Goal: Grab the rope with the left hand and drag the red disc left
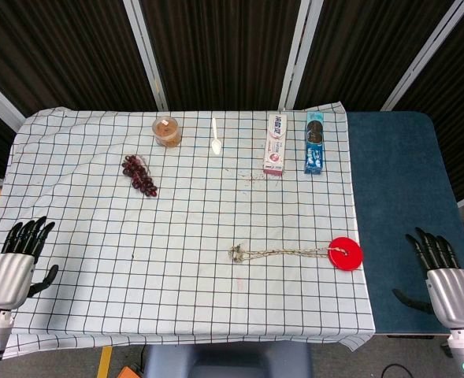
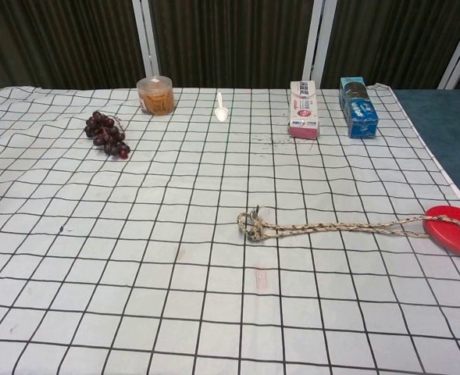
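Left hand [image 1: 15, 264] hovers above the near left edge of the table, fingers spread apart and holding nothing, well apart from the rope [image 1: 283, 253]. The right hand [image 1: 444, 276] hovers over the bare blue part of the table [image 1: 397, 197] at the near right, fingers likewise apart and empty; neither hand shows in the chest view. The rope lies on the checked cloth [image 1: 176, 260], its long axis running left to right, with a knotted loop at its left end near the cloth's middle and its right end tied to the red disc [image 1: 345, 253]. The disc lies flat at the right border of the cloth, just inside the edge. Along the far side stand a pink and white toothpaste box [image 1: 274, 144] and a blue box [image 1: 314, 142], both lying with their long axes pointing away from the robot; each carries printing, but it is too small to read. Left of them lie a white plastic spoon [image 1: 215, 138], a small jar [image 1: 167, 131] with orange contents, and a bunch of dark red grapes [image 1: 139, 175].
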Action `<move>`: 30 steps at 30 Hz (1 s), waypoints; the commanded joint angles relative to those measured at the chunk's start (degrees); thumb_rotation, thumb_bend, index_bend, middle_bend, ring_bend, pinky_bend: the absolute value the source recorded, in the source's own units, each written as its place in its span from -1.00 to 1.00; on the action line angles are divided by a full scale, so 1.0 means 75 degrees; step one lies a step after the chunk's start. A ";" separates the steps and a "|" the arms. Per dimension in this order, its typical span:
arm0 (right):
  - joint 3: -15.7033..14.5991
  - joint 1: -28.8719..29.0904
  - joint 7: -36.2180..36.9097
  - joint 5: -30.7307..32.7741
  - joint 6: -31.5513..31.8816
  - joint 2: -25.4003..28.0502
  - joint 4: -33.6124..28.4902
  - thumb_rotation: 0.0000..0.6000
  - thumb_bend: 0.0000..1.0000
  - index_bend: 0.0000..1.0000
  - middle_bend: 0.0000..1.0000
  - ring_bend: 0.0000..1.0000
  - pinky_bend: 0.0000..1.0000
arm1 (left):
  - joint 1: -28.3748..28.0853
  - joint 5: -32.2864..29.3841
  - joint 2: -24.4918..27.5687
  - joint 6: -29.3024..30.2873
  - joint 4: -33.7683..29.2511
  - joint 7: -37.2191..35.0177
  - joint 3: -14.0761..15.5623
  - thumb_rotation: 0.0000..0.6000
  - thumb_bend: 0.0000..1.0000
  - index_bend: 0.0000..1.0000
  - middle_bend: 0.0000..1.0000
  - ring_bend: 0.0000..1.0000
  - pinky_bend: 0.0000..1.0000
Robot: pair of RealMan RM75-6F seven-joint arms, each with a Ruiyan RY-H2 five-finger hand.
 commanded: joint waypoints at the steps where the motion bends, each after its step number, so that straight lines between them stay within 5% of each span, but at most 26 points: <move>1: 0.0028 0.0027 -0.0065 0.0021 -0.0027 0.0029 -0.0067 1.00 -0.46 -1.00 -1.00 -1.00 -1.00 | 0.0016 -0.0005 0.0023 0.0046 0.0035 -0.0049 -0.0007 1.00 -0.23 -1.00 -1.00 -1.00 -1.00; 15: 0.0227 0.0117 -0.0272 0.0458 -0.0216 0.0111 -0.0302 1.00 -0.47 -1.00 -1.00 -1.00 -1.00 | -0.0718 0.0855 -0.0292 -0.0850 -0.0220 0.0217 0.0302 1.00 -0.23 -1.00 -1.00 -1.00 -1.00; 30: 0.0608 -0.0108 0.0556 0.1173 0.0029 0.0610 -0.0107 1.00 -0.46 -1.00 -1.00 -1.00 -1.00 | -0.3031 0.0635 -0.2335 -0.3505 0.0063 0.1134 -0.0328 1.00 -0.22 -1.00 -1.00 -1.00 -1.00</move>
